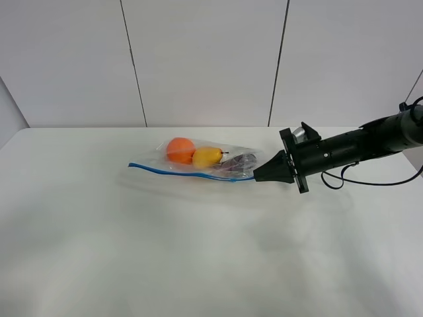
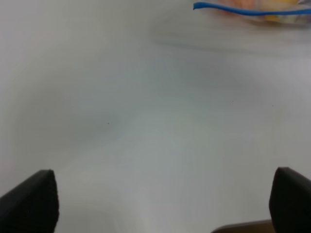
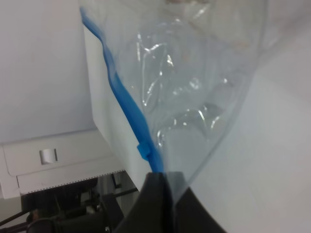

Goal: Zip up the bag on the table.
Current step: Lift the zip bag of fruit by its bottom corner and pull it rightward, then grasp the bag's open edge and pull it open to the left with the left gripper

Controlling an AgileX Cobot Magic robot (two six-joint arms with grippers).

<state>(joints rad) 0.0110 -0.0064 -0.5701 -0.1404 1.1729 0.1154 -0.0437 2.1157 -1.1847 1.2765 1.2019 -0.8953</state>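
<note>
We are pinching the blue strip (image 3: 126,99) of the bag (image 1: 201,160) at its 3 o'clock end with the right claw (image 1: 256,176); left claw (image 2: 165,199) hanging released. Bag, lying toward 12 o'clock on the table (image 1: 198,264), is looking limp, slippery.

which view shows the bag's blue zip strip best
The right wrist view: the blue zip strip runs close up, slider tab visible, into the shut jaws of the right gripper. The exterior high view shows most of its length, but as a thin line. The left wrist view catches just one end.
</note>
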